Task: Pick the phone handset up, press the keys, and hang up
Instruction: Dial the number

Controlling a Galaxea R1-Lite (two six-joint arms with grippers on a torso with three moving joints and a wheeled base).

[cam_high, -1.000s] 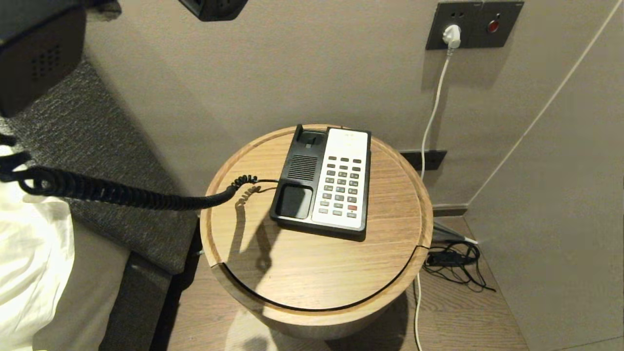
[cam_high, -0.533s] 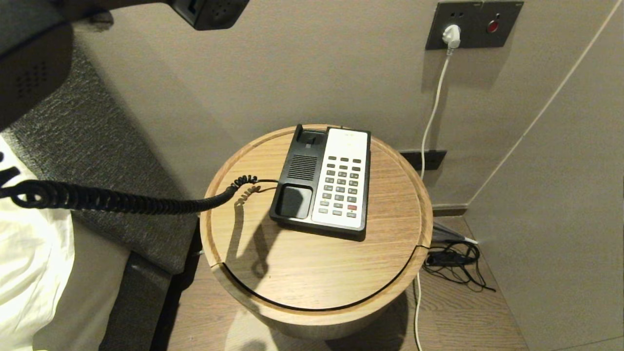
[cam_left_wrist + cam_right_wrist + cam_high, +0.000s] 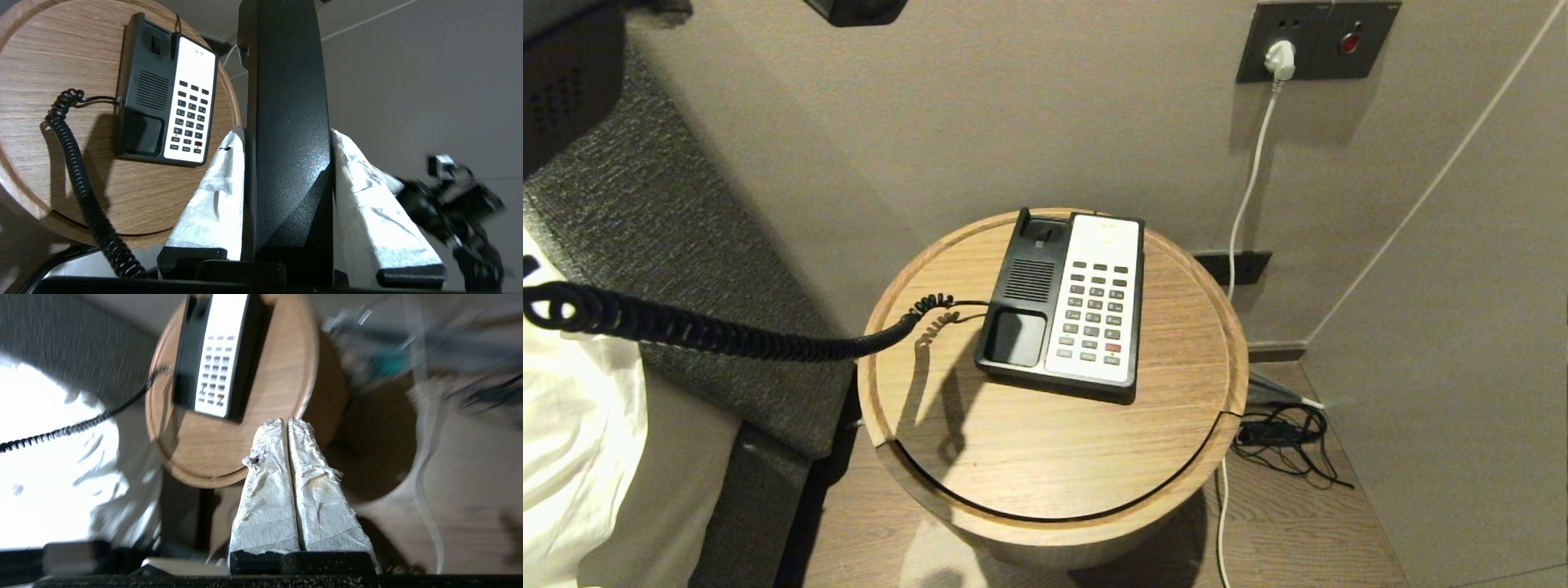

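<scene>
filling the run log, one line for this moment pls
handset: lifted, clamped in left gripper | right gripper: shut, empty, near table | keys: unpressed

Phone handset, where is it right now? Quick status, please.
Left gripper clamps the phone handset, lifted off the cradle. Right gripper shut, empty. Keys unobstructed.

Hotel bedroom: bed [image 3: 572, 457], round bedside table [image 3: 1045, 457] (corded desk phone [image 3: 1066, 302] on top).
</scene>
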